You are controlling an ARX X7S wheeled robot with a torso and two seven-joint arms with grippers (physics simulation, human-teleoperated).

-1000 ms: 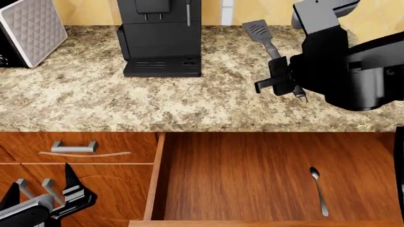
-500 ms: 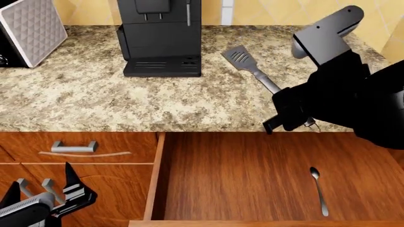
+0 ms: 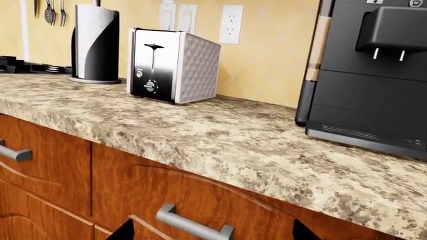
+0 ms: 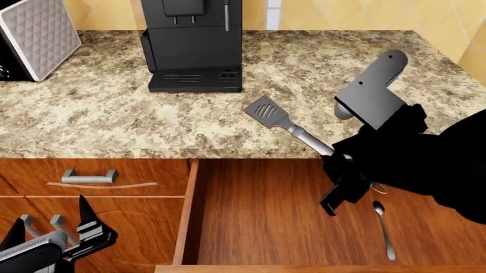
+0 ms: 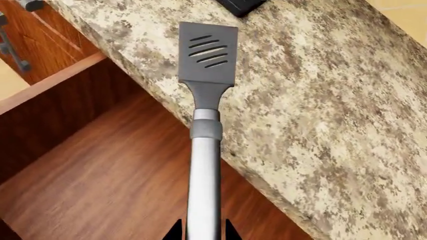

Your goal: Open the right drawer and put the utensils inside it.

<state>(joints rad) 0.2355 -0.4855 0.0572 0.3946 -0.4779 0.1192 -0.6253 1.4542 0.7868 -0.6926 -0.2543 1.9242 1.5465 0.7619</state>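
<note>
A: Left wrist view first. What do you make of it?

B: Only the two dark tips of the left gripper (image 3: 208, 231) show, set apart, with nothing between them. They sit just in front of a cabinet front's grey bar handle (image 3: 193, 226), below the speckled granite counter (image 3: 220, 145). A quilted white toaster (image 3: 175, 65) and a boxy black coffee machine (image 3: 373, 75) stand on that counter. Little risk here, I judge, unless that arm drifts into the handle.

A: And the head view?

B: The right drawer (image 4: 258, 216) is pulled out below the counter edge, smooth wood grain inside. The spoon (image 4: 383, 227), thin and metallic, already lies on its floor. The right gripper (image 4: 343, 181) hangs over the drawer and holds the spatula (image 4: 285, 122) by its handle, the blade reaching back over the counter.

A: What might go wrong?

B: If the arm drops straight down, the blade could catch the counter edge and twist the slim handle in the grip. Released too early, it could land half on the counter.

A: Right wrist view?

B: The fingers (image 5: 175, 231) are clamped on the silvery handle. The slotted, squarish matte-grey blade is above the granite, the handle crossing the edge over the drawer.
</note>
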